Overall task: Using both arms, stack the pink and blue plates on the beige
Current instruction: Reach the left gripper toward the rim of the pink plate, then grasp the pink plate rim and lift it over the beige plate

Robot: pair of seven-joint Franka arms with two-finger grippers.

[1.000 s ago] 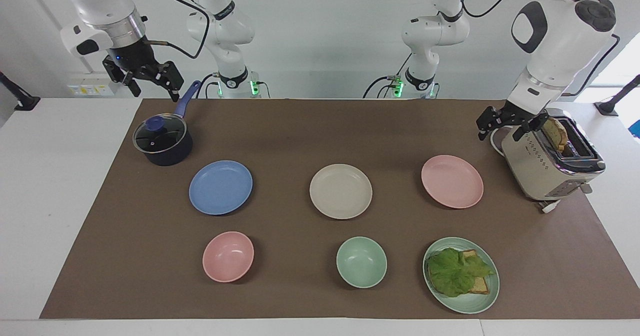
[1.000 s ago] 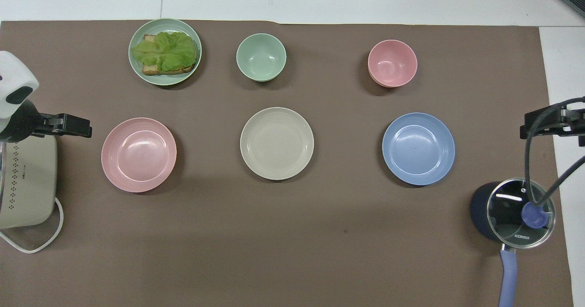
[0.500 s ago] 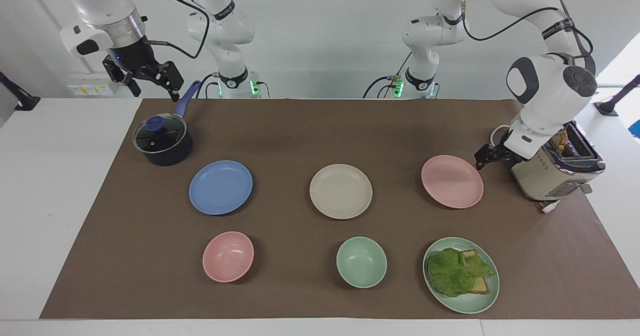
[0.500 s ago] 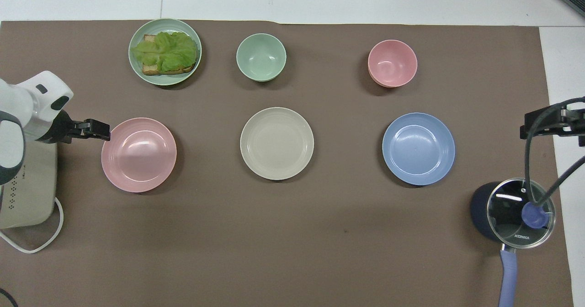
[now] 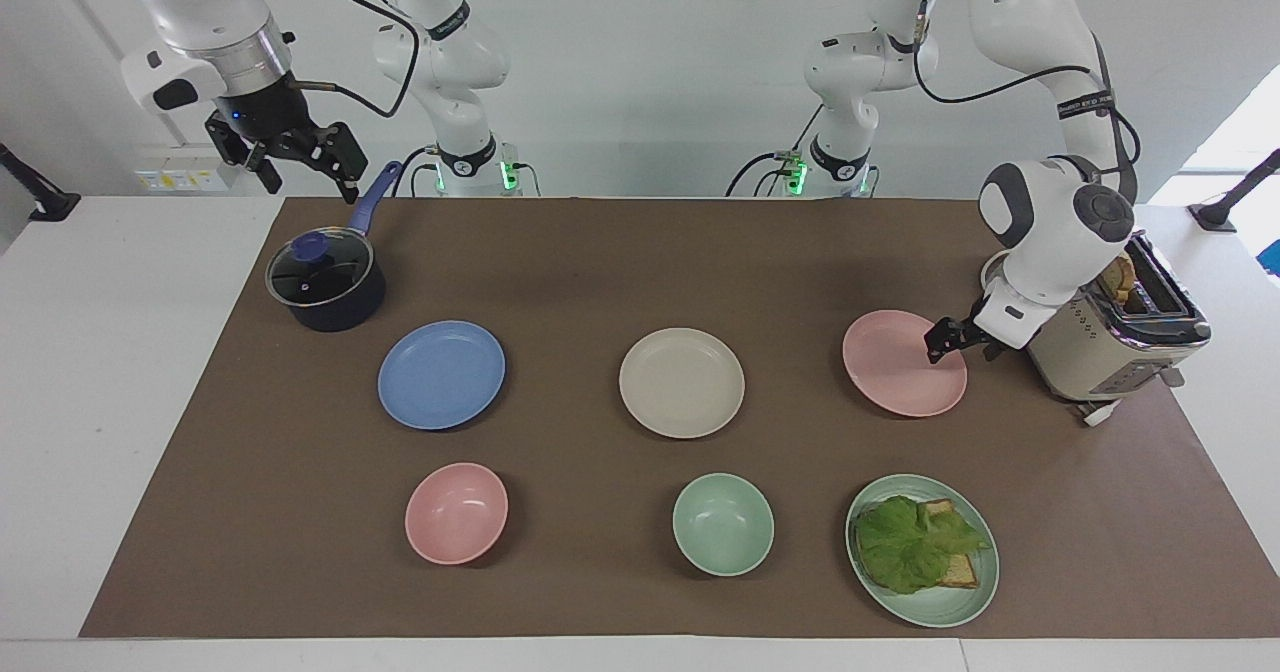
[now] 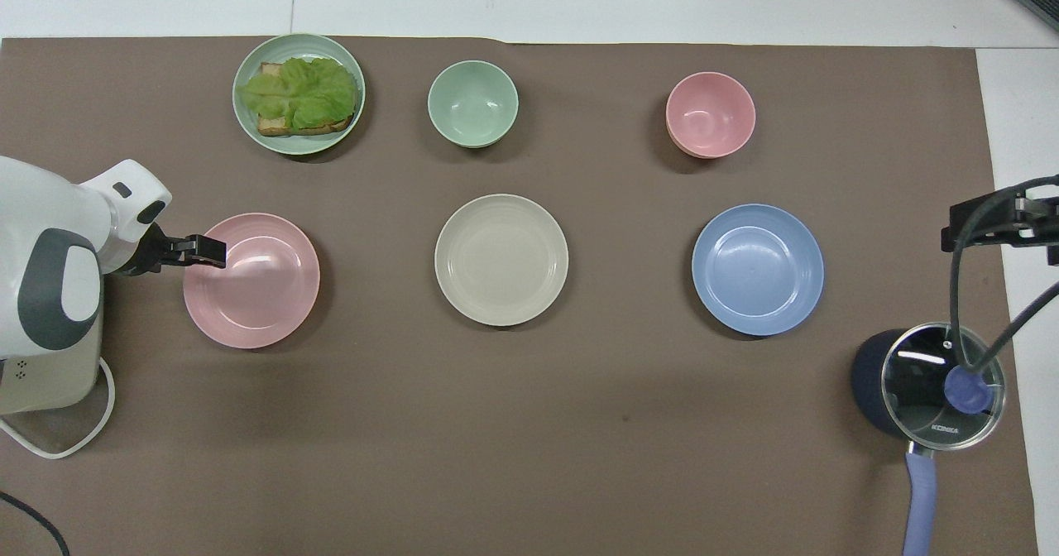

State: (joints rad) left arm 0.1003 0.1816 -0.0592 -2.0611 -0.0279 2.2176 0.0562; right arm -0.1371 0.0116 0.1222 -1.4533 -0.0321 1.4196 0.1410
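Reaching low from beside the toaster (image 5: 1110, 337), the left gripper (image 5: 945, 340) is seen at the rim of the pink plate (image 5: 900, 367), on the edge toward the left arm's end of the bench (image 5: 90, 352). Its fingers are spread wide and nothing is held; whether a fingertip touches the rim cannot be told. From overhead the same gripper (image 6: 198, 250) is shown overlapping the plate's (image 6: 256, 287) edge.

The right gripper (image 5: 295, 157) is held high over the right arm's end of the bench, waiting. Its fingers are open wide and nothing is gripped.

The three plates are laid in one row across the brown mat (image 5: 600, 272): the blue plate (image 5: 441, 374) toward the right arm's end, just beside the lidded pot (image 5: 325, 282); the beige plate (image 5: 681, 382) in the middle; the pink one toward the left arm's end. All three are flat on the mat, well apart, nothing stacked.

Farther from the robots, a pink bowl (image 5: 456, 512), a green bowl (image 5: 722, 524) and a green plate (image 5: 940, 607) of lettuce and bread are lined up.
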